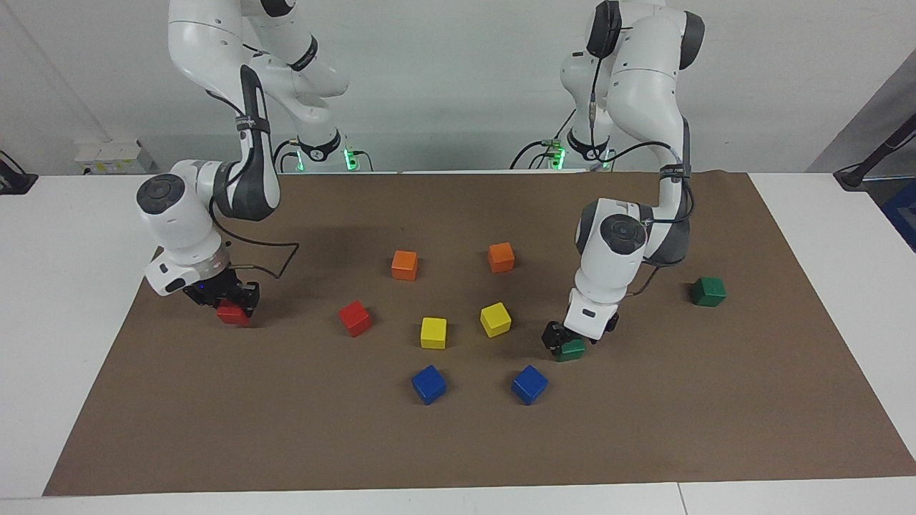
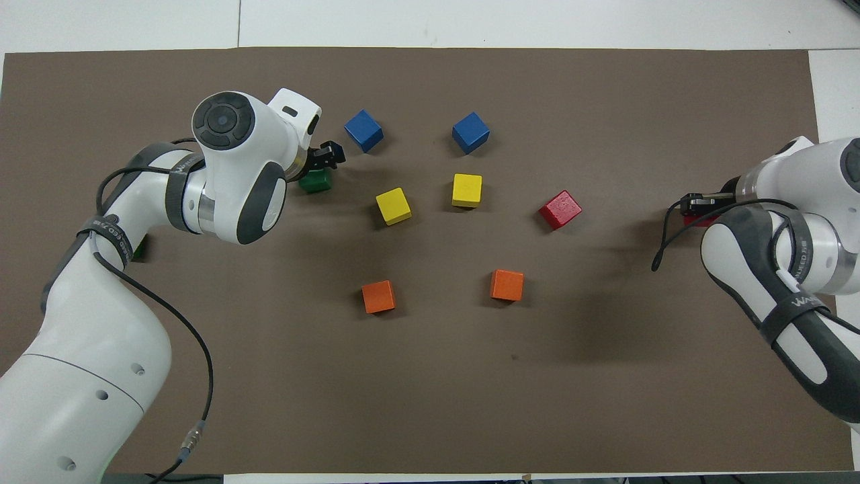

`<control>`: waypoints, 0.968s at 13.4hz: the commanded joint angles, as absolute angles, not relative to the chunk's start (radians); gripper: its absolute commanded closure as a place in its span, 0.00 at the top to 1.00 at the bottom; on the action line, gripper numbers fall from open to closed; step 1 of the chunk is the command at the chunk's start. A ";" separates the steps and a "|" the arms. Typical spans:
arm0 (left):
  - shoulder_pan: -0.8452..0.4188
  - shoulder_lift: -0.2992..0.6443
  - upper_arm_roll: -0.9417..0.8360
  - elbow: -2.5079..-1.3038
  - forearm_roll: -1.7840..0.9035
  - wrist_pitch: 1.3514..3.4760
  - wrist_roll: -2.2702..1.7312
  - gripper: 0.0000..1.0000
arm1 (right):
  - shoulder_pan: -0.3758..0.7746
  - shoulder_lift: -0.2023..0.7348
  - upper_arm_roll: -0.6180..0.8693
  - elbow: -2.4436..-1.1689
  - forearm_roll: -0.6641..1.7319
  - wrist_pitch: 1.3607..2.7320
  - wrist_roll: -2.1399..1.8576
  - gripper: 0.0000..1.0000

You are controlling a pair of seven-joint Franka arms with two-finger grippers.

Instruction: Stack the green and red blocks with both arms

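A white desk (image 1: 57,300) is covered by a brown mat (image 1: 458,443), on which ten small cubes are laid out; no box, tray or other container is seen among them.

The right claw (image 1: 230,306) is lowered at the mat's edge toward the right arm's end of the desk. It is closed on a red block (image 1: 232,314), which is gripped between its fingers close to the mat; whether the block touches the mat cannot be told. In the overhead view only a sliver of this block (image 2: 692,220) is seen under the claw (image 2: 695,204).

The second red block (image 1: 355,318) lies free on the mat, between the gripped block and the yellow cubes.

The left claw (image 1: 565,342) is lowered around a green block (image 1: 572,350) that sits on the mat beside a blue cube (image 1: 529,384). Its fingers are spread wide, one on each side of the block, and no squeeze is seen. From overhead the same block (image 2: 314,181) is partly covered by the claw (image 2: 321,161).

The second green block (image 1: 708,291) lies alone toward the left arm's end of the desk, nearer to the robots than the first one.

Two yellow cubes (image 1: 433,332) (image 1: 495,319) lie side by side in the middle of the mat. Two orange cubes (image 1: 404,265) (image 1: 501,257) are placed nearer to the robots than these, and another blue cube (image 1: 429,384) is placed farther from the robots, beside the first blue one. Nothing is stacked yet.
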State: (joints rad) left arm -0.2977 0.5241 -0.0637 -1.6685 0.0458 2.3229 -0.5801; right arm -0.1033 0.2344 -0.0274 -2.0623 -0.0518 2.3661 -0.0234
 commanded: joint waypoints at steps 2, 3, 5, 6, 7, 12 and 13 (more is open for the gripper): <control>-0.334 0.512 -0.046 -1.697 0.109 2.347 -0.635 0.76 | -0.115 0.245 -0.021 -2.095 -0.066 2.436 -0.032 0.00; -0.340 0.509 -0.046 -1.698 0.148 2.345 -0.664 0.59 | -0.117 0.248 -0.021 -2.095 -0.067 2.437 -0.035 0.00; -0.342 0.509 -0.048 -1.697 0.199 2.338 -0.676 0.00 | -0.115 0.256 -0.020 -2.097 -0.067 2.462 -0.035 0.00; -0.339 0.509 -0.049 -1.687 0.198 2.332 -0.678 0.00 | -0.115 0.265 -0.020 -2.097 -0.067 2.465 -0.035 0.00; -0.334 0.509 -0.051 -1.681 0.192 2.326 -0.678 0.00 | -0.117 0.268 -0.020 -2.097 -0.067 2.465 -0.035 0.00; -0.214 0.407 -0.067 -1.658 0.143 2.176 -0.562 0.00 | -0.120 0.273 -0.020 -2.097 -0.066 2.467 -0.038 0.29; -0.184 0.376 -0.064 -1.661 0.108 2.130 -0.464 0.00 | -0.124 0.272 -0.020 -2.105 -0.067 2.467 -0.038 0.61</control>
State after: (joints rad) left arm -0.2478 0.4617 -0.0536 -1.6336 0.1537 2.2116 -0.5896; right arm -0.1051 0.2771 -0.0274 -2.0863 -0.0587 2.4433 -0.0250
